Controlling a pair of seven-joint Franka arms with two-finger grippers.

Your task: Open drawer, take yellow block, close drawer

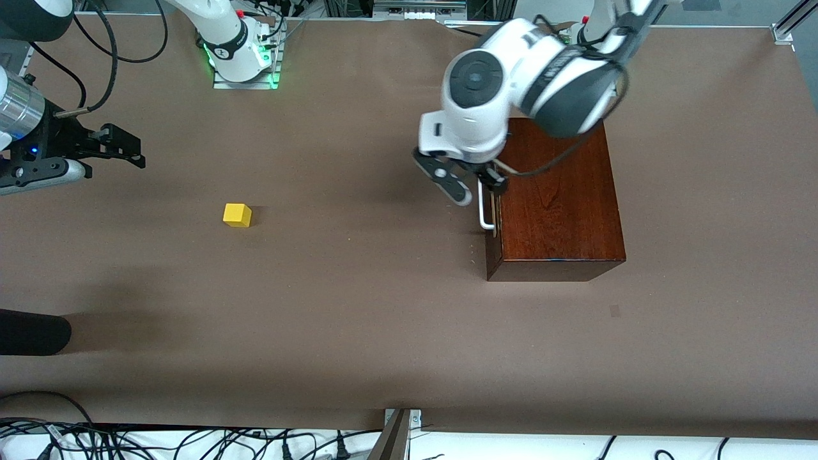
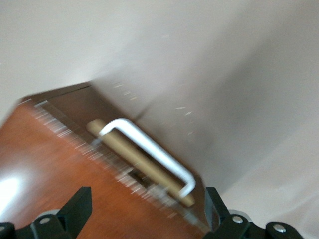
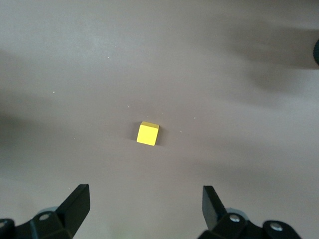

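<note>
Brown table cover [image 1: 358, 319] spread under both grippers. Black cables [image 1: 192, 441] bunched along table edge nearest front camera. Dark rounded object [image 1: 32, 333] seen at right arm's end, well below right gripper.

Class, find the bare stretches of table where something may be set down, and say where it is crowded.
Bare stretches: between the yellow block and the box; and from both down to the table edge nearest the front camera. Crowded: at the drawer handle, where the left tool sits open. The right tool waits open, above the table at its own end.
</note>
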